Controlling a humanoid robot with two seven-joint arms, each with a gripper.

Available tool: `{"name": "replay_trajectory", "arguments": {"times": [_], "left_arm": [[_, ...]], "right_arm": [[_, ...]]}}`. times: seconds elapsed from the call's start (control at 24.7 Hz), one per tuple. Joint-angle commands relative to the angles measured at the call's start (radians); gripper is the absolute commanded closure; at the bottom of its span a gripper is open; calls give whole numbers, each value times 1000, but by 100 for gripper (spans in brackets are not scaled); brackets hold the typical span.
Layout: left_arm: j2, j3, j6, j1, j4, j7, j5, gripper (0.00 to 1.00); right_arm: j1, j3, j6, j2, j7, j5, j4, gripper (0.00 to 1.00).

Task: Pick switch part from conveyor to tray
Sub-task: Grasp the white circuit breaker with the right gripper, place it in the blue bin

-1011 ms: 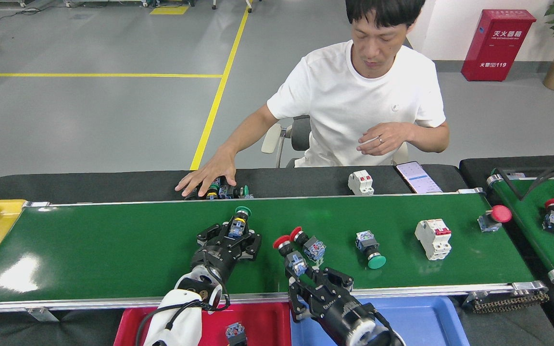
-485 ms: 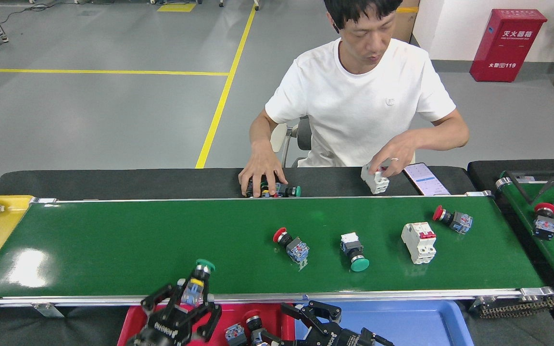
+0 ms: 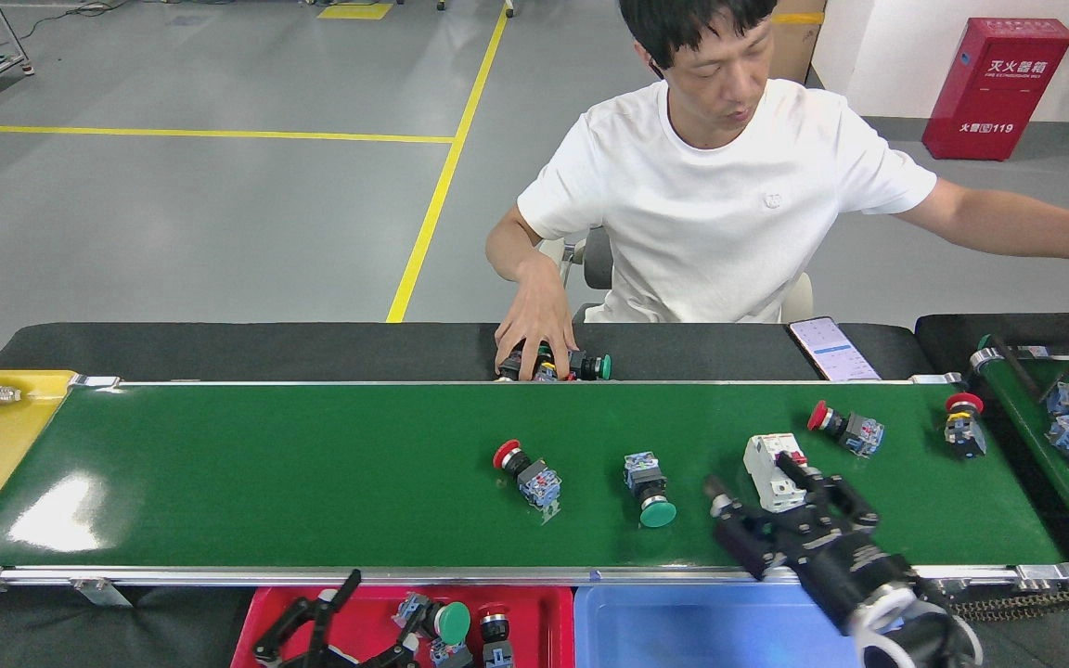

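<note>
Green glossy conveyor (image 3: 265,482) spanning the head view, silver rails along both long edges. Right gripper (image 3: 780,506) out over the belt's right part, fingers (image 3: 831,492) spread wide on either side of a white breaker switch (image 3: 769,459), apparently close around it but not clearly clamped; contact hard to judge. Left gripper (image 3: 312,617) low at the bottom edge over the red tray (image 3: 534,612), fingers (image 3: 298,620) splayed apart and holding nothing. Lying in that red tray: a green-capped switch (image 3: 437,620) and a dark one (image 3: 495,631) beside it. Blue tray (image 3: 683,622) just right of the red one, bare plastic showing.

Resting on the belt, well apart: a red-capped switch (image 3: 525,473), a green-capped push button (image 3: 648,490), another red-capped switch (image 3: 845,429), and a fourth near the right end (image 3: 964,429). Beyond the belt, a person's hand (image 3: 534,329) pressed on a small cluster of parts (image 3: 572,364); a phone (image 3: 831,348) flat on the black table.

Compared with half a second ago: right gripper moved up from the tray edge to the breaker; left gripper drew back, its green switch now released into the red tray; belt parts shifted slightly leftward; breaker gone from the table, person's other arm now reaching right.
</note>
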Motion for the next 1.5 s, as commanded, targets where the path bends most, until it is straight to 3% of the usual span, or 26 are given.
{"name": "replay_trajectory", "arguments": {"times": [0.0, 0.24, 0.44, 0.65, 0.93, 1.13, 1.21, 1.29, 1.37, 1.46], "left_arm": [[-31, 96, 8, -2, -9, -28, 18, 0], [-59, 311, 2, -2, 19, -70, 55, 0], [-50, 316, -3, -2, 33, -108, 110, 0], [-45, 254, -6, -10, 24, -108, 96, 0], [-79, 69, 8, -112, 50, -110, -72, 0], [-106, 4, 13, -258, 199, -145, -98, 0], [-123, -6, 26, -309, 261, -147, -98, 0], [-126, -8, 37, -353, 303, -147, -98, 0], [-128, -13, 37, -382, 321, -150, -98, 0], [-129, -14, 40, -408, 343, -151, -98, 0]], "right_arm": [[42, -42, 4, -2, -97, 3, -23, 1], [228, -57, 6, 4, -186, 35, -89, 1], [215, -51, 67, 33, -214, 102, -86, 1], [79, 112, 144, 87, -177, 225, -8, 1], [-150, 329, 254, 119, -94, 233, 184, 1], [-303, 478, 333, 154, -94, 227, 385, 3], [-323, 484, 330, 159, -91, 225, 409, 13], [-314, 486, 319, 153, -91, 220, 408, 35], [-305, 493, 313, 148, -90, 220, 408, 75], [-305, 492, 262, 145, -76, 220, 405, 85]]}}
